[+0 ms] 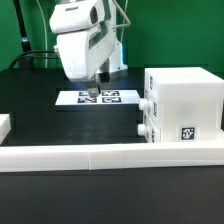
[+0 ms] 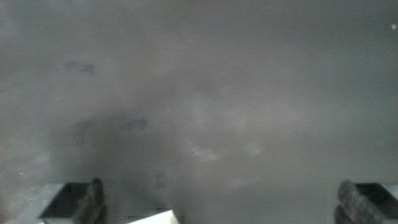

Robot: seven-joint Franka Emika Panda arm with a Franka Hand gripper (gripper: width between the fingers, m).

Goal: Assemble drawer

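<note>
The white drawer casing (image 1: 183,107) stands at the exterior view's right, against the long rail, with two knobbed trays (image 1: 146,116) pushed into its left face and a square tag on its front. My gripper (image 1: 95,87) hangs over bare table in front of the marker board (image 1: 100,98), well left of the casing and apart from it. In the wrist view the two dark fingertips (image 2: 75,200) stand far apart with only grey table between them, so the gripper is open and empty. A white corner (image 2: 155,217) shows at the frame's edge.
A long low white rail (image 1: 100,154) runs across the front of the table. A small white block (image 1: 4,124) sits at the exterior view's left edge. A green backdrop and cables stand behind the arm.
</note>
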